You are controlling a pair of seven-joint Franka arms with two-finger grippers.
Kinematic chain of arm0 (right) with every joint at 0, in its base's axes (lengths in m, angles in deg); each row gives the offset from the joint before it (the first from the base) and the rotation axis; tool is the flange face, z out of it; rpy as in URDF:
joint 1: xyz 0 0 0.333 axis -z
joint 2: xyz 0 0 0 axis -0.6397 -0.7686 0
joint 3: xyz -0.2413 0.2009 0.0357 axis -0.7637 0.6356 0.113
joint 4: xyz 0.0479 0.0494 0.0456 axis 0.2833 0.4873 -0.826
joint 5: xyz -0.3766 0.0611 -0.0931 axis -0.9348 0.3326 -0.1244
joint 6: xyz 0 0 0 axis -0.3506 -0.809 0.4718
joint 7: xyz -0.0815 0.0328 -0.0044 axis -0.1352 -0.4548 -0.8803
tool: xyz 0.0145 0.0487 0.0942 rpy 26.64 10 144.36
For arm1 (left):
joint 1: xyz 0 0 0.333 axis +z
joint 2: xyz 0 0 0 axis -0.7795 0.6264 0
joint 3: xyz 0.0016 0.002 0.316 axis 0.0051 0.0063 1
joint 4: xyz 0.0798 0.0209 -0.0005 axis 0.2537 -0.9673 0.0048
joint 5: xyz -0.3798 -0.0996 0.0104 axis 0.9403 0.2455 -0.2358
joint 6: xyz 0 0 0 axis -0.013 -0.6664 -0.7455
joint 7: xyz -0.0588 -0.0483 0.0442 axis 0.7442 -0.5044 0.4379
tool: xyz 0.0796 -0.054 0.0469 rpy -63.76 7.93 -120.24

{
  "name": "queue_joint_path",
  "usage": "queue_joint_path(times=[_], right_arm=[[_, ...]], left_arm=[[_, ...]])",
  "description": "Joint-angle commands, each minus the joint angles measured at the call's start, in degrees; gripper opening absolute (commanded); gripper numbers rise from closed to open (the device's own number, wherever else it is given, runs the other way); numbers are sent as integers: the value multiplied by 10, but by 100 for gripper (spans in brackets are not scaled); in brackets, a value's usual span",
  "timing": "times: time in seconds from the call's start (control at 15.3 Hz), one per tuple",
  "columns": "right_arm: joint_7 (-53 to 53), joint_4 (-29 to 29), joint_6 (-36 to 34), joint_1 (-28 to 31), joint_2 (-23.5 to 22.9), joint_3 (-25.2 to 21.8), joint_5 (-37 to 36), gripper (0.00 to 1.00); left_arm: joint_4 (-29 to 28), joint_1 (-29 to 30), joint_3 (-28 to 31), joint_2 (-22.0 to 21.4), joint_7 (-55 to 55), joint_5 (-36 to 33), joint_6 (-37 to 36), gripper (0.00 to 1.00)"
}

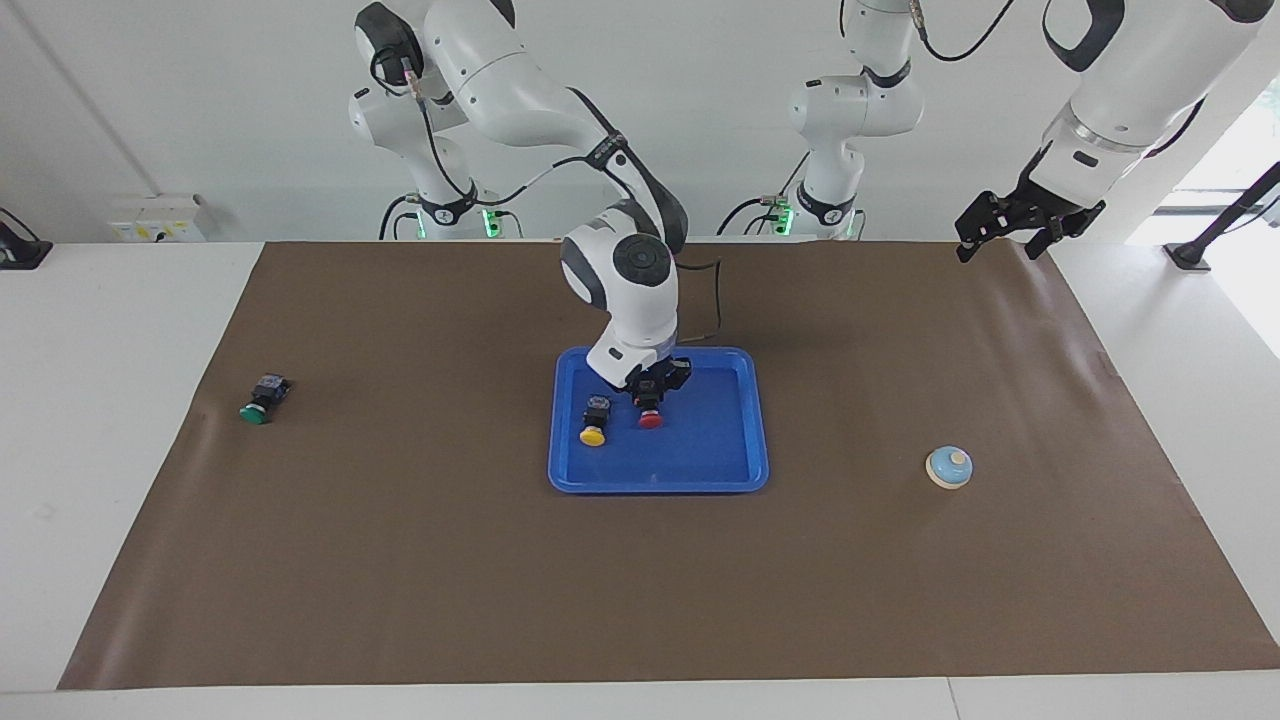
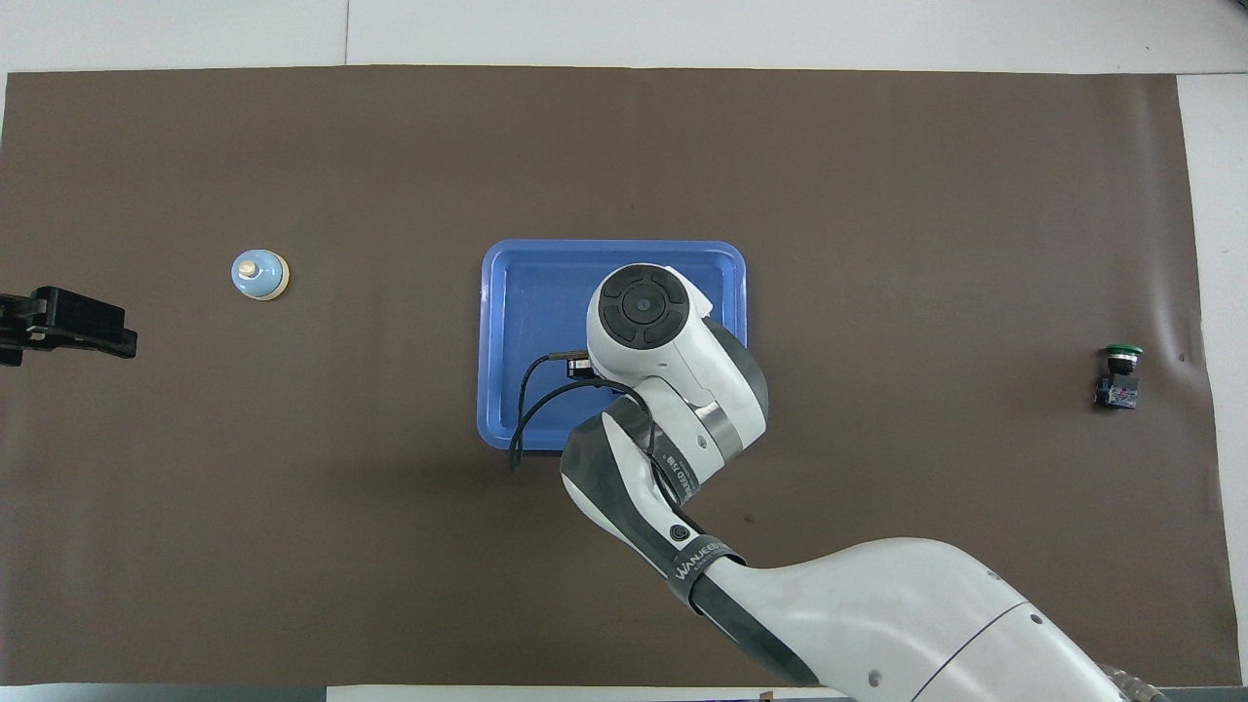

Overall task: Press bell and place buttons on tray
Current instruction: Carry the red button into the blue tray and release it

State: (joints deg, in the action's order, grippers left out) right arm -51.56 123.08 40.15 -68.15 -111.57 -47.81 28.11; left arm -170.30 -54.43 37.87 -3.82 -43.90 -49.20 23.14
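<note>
The right tool [image 1: 651,392], low in the tray [image 1: 715,475], pinches the red button [image 1: 650,418] just beside the yellow button [image 1: 594,420]; releasing unevenly could tip it, while the spread left tool [image 1: 1020,228] waits

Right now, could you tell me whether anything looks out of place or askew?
Only the green button: it lies tipped on its side on the mat toward the right arm's end, outside the tray, where the yellow and red buttons are.

Right arm [image 2: 673,390] over blue tray [image 2: 507,292], bell [image 2: 259,275], green button [image 2: 1118,375], left gripper [image 2: 68,322] at edge
</note>
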Motion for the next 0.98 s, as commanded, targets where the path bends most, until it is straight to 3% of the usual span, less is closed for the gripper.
queue_joint_path(times=[0.0, 0.26, 0.52, 0.91], right_arm=[[-22, 9, 2, 2, 17, 0, -3, 100], [-32, -19, -61, 37, 48, -16, -3, 100], [3, -17, -108, 128, 99, -20, -7, 100], [164, -8, -182, 297, 132, -22, -71, 100]], left_arm=[[8, 8, -4, 1, -4, 6, -11, 100], [8, 8, -4, 1, -4, 5, -11, 100], [8, 8, -4, 1, -4, 5, -11, 100], [8, 8, -4, 1, -4, 5, -11, 100]])
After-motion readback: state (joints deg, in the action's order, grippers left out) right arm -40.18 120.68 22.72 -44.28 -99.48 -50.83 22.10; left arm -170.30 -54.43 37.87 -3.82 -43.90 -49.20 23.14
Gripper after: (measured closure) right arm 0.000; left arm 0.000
